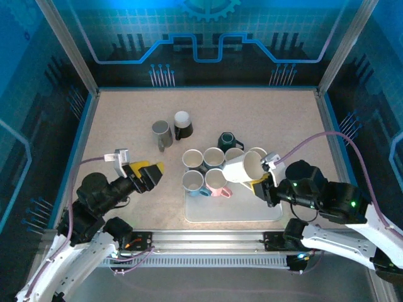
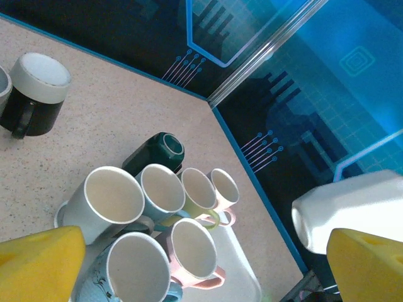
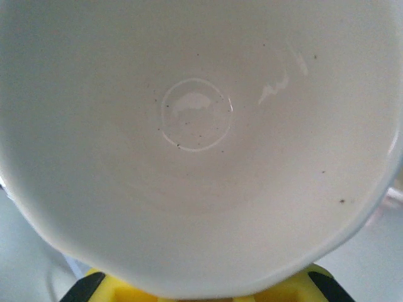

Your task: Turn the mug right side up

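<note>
The mug (image 1: 242, 167) is white and hangs tilted on its side above the right part of the tray (image 1: 252, 212), with its mouth turned toward my right gripper (image 1: 267, 177). That gripper is shut on the mug's handle. In the right wrist view the mug's pale inside (image 3: 195, 126) faces the camera, and my right gripper (image 3: 201, 290) shows yellow just below the rim. The left wrist view catches the mug's white base (image 2: 352, 207) at the right. My left gripper (image 1: 151, 175) hovers open left of the tray and holds nothing; its yellow fingers (image 2: 38, 264) are spread wide.
Several upright mugs (image 1: 208, 173) crowd the tray's left half. A dark green mug (image 1: 230, 141) lies just behind them. A grey mug (image 1: 162, 133) and a black mug (image 1: 182, 124) stand farther back left. Blue-edged walls (image 1: 88, 107) enclose the table.
</note>
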